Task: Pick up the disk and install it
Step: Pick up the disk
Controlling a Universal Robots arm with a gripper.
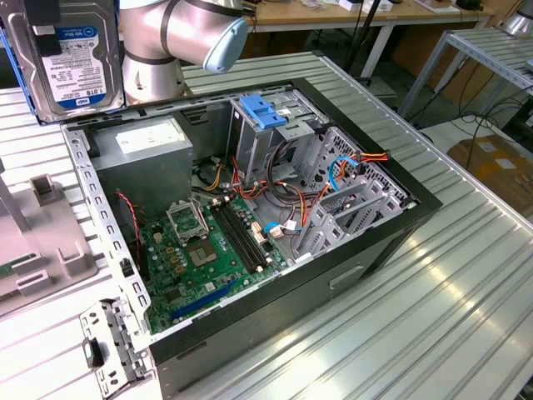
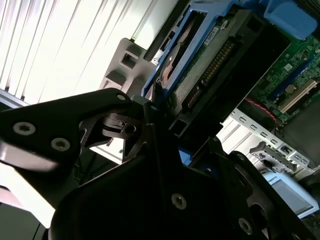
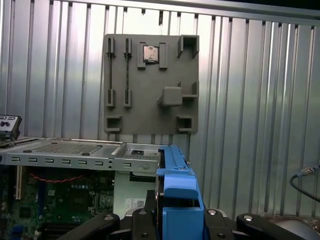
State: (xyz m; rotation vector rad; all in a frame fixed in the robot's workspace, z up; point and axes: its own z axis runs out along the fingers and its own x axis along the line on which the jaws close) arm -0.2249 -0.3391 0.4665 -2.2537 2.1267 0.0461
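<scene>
The disk (image 1: 71,58), silver-grey with a white and blue label and blue side rails, hangs upright in the air at the exterior view's upper left, above the back corner of the open computer case (image 1: 420,204). My gripper (image 1: 43,15) is shut on its top edge. In the second wrist view the black fingers (image 2: 125,135) clamp the disk (image 2: 200,65) by its blue-railed edge, with the connector side showing. In the first wrist view the disk's blue rail (image 3: 177,200) sits between the fingers of my gripper (image 3: 177,222).
Inside the case are the grey power supply (image 1: 141,150), the motherboard (image 1: 200,250), a metal drive cage with a blue latch piece (image 1: 262,112) and loose cables (image 1: 333,175). A grey fixture plate (image 3: 150,85) lies on the ribbed table beside the case. The arm's elbow (image 1: 191,33) looms behind.
</scene>
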